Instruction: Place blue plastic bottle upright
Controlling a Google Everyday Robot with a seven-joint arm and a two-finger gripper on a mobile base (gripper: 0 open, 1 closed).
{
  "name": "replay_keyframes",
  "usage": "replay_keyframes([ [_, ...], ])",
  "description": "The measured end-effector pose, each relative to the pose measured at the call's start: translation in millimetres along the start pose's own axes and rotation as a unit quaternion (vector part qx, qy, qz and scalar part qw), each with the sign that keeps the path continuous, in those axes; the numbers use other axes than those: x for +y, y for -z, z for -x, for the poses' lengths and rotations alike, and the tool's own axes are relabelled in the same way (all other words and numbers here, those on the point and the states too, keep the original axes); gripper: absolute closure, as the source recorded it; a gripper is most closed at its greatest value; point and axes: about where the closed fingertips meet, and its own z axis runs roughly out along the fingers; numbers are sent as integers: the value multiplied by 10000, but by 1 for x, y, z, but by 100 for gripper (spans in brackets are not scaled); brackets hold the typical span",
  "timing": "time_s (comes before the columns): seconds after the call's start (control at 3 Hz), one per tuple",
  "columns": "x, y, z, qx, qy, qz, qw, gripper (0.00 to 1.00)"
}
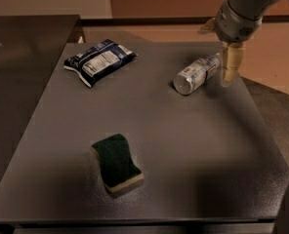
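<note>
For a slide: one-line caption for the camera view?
Pincer beside the cap end of the blue plastic bottle lying on the dark table.

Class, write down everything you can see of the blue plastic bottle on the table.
The blue plastic bottle is small, of clear plastic with a pale printed label. It lies on its side on the dark table, far right, base toward the camera. The gripper hangs beside its neck end; contact cannot be told.
</note>
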Motion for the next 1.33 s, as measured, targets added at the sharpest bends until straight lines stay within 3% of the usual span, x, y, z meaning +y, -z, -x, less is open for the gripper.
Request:
replay_keyframes([
  [0.67,-19,-30,2,-6,557,440,9975,0],
  [1.33,-22,-59,13,26,719,781,9943,0],
])
